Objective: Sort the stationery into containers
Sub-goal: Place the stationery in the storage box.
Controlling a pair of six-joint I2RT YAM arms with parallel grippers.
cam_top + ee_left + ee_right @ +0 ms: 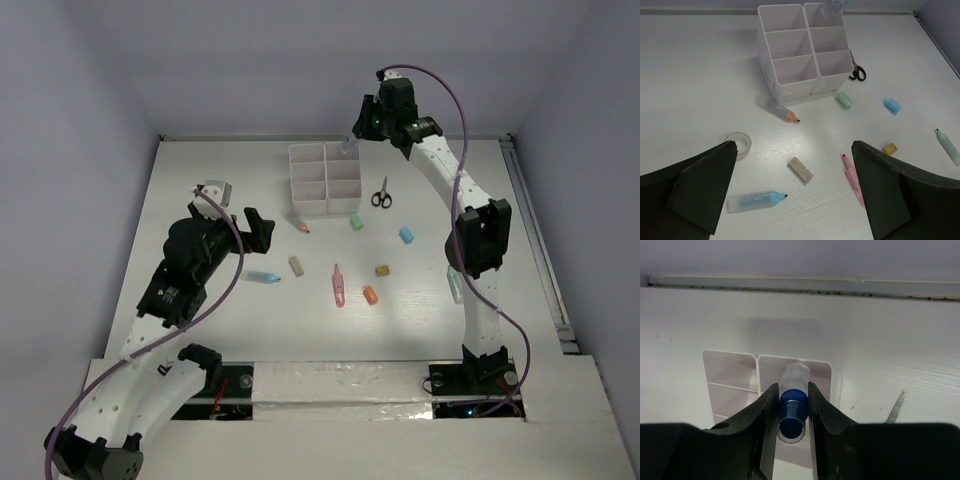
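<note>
The white six-compartment organiser box [300, 181] stands at the back of the table. My right gripper [352, 140] is shut on the small clear bottle with a blue cap [792, 405] and holds it bottom-down just above the back right compartment [815, 371]. My left gripper [256, 228] is open and empty, above the table in front of the box. Between its fingers [700, 185] lie the light-blue marker [756, 200], a tan eraser [800, 169] and the pink marker [854, 177]. An orange-tipped marker [780, 110] lies by the box front.
Black-handled scissors [381, 192] lie right of the box. A green eraser [355, 224], blue eraser [406, 235], small tan bit [382, 270], orange eraser [370, 295] and pale-green marker [454, 283] are scattered in front. A clear tape roll [737, 143] lies at the left.
</note>
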